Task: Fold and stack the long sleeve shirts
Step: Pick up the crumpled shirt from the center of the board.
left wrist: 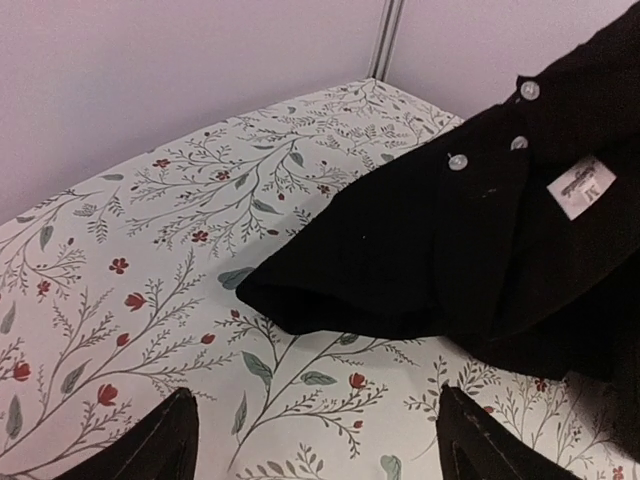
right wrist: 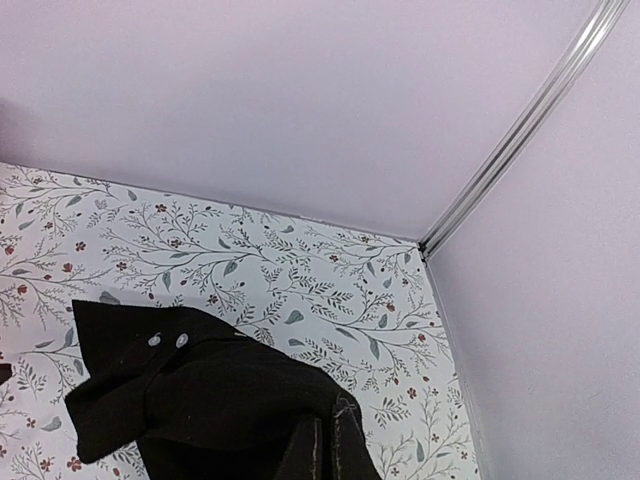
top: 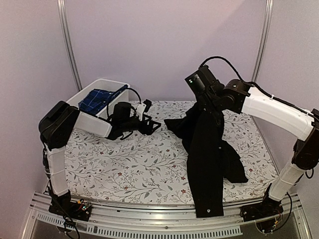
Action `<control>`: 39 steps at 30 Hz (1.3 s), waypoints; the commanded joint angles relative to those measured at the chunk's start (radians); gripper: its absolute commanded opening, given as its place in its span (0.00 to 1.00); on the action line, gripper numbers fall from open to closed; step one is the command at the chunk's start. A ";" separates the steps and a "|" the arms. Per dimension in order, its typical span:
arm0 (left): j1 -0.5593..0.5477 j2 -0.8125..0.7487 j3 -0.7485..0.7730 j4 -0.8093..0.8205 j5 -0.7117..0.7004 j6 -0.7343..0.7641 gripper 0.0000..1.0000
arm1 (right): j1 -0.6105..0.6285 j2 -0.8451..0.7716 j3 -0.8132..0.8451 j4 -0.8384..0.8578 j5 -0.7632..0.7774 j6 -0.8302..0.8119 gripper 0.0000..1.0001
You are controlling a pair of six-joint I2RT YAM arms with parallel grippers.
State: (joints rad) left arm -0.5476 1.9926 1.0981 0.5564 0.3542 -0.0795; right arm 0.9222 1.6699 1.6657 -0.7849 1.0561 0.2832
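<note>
1. Black shirt (top: 207, 164) runs lengthwise from the desk's (top: 149, 164) near edge, lower centre-right, up to its raised far end.
2. Right tool (right wrist: 328, 445), clamped shut, holds that end aloft.
3. Left tool (top: 152, 124), wide open and empty, sits left-centre; a loose fold lies just rightward.

One long sleeve shirt (top: 207, 159) hangs from the right end effector (right wrist: 325, 448) onto the counter's (top: 124, 169) right half. The other shirt (top: 97, 99) lies in the tub (top: 107, 81), rear left.

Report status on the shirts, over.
Left end effector open, empty. Right end effector shut on black shirt, partly lifted. Blue plaid shirt in white tub.
</note>
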 commanded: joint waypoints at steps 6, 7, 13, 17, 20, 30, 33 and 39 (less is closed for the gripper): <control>-0.051 0.246 0.365 -0.175 0.051 0.117 0.73 | -0.025 -0.099 0.053 0.084 0.025 -0.090 0.00; -0.056 0.260 0.391 -0.187 0.055 0.124 0.73 | -0.025 -0.104 0.056 0.084 0.023 -0.092 0.00; -0.112 0.255 0.402 -0.251 0.065 0.194 0.73 | -0.031 -0.138 0.064 0.084 0.006 -0.108 0.00; -0.169 0.276 0.447 -0.356 -0.018 0.333 0.75 | -0.032 -0.169 0.057 0.081 -0.014 -0.108 0.00; -0.188 0.284 0.469 -0.393 -0.051 0.386 0.75 | -0.032 -0.188 0.059 0.077 -0.019 -0.111 0.00; -0.263 0.222 0.371 -0.407 -0.173 0.530 0.81 | -0.033 -0.216 0.061 0.043 -0.037 -0.093 0.00; -0.271 0.222 0.369 -0.387 -0.199 0.519 0.82 | -0.034 -0.217 0.063 0.044 -0.039 -0.093 0.00; -0.287 0.257 0.396 -0.242 -0.350 0.485 0.80 | -0.034 -0.223 0.063 0.041 -0.040 -0.086 0.00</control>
State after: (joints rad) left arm -0.8173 2.2498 1.4746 0.2024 0.1158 0.4126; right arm 0.8951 1.4803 1.6989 -0.7425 1.0107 0.1833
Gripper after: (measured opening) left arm 0.817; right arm 0.009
